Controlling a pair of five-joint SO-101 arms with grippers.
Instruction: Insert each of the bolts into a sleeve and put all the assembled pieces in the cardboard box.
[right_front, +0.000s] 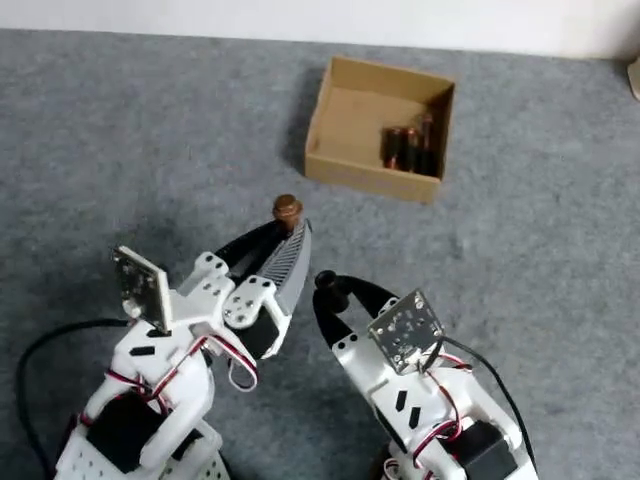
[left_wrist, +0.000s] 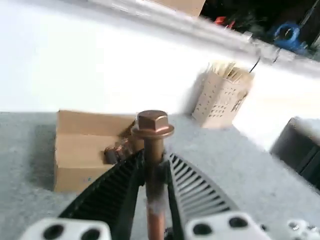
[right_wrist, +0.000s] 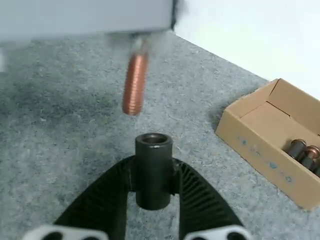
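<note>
— What has the left tool (right_front: 290, 232) got?
— It's closed on a copper bolt (right_front: 287, 209), gripping the shank. The hex head sits above the fingertips and the threaded end hangs free over the grey table (right_front: 120, 140).
— And the right tool (right_wrist: 154, 175)?
— Clamped around a dark sleeve (right_wrist: 153, 165), held upright with its open bore facing up. The bolt's threaded tip is near the sleeve's mouth but apart from it, not inside.
— The cardboard box (right_front: 370, 178)?
— On the table beyond both arms, well apart from them. A few assembled pieces (right_front: 410, 148) lie together by its right-hand wall in the high view
</note>
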